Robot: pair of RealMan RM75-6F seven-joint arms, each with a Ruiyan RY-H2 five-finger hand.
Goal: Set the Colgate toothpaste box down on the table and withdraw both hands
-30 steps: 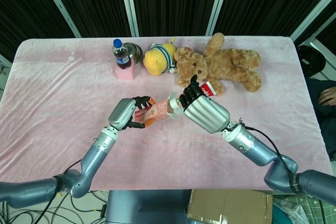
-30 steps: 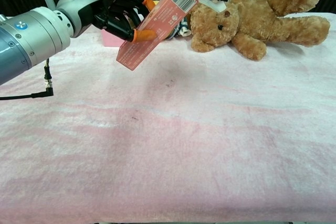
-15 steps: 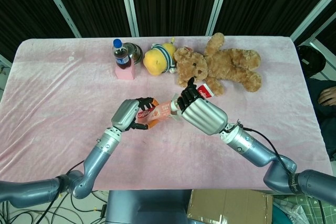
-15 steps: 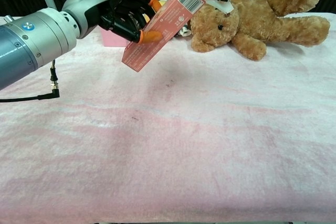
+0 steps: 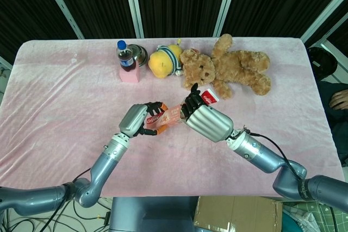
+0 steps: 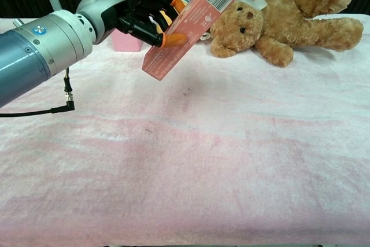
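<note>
The Colgate toothpaste box point(image 5: 169, 115) is pink and red and hangs tilted above the pink table cloth point(image 5: 65, 107). In the chest view the box point(image 6: 188, 27) slopes up to the right, barcode end highest, well off the cloth. My left hand point(image 5: 140, 120) grips its lower left end, with orange-tipped fingers point(image 6: 173, 37) wrapped round it. My right hand point(image 5: 205, 119) holds the upper right part, and the red end point(image 5: 209, 97) pokes out beyond its fingers. The chest view shows my left hand point(image 6: 141, 10) but not the right hand.
A brown teddy bear point(image 5: 234, 69) lies at the back right, close behind the box. A yellow plush toy point(image 5: 165, 62), a cola bottle point(image 5: 125, 58) on a pink block point(image 5: 129, 75) and a metal bowl point(image 5: 141, 54) stand at the back middle.
The box has barely moved, only very slightly to the right. The grips are unchanged and the box stays tilted in the air.
</note>
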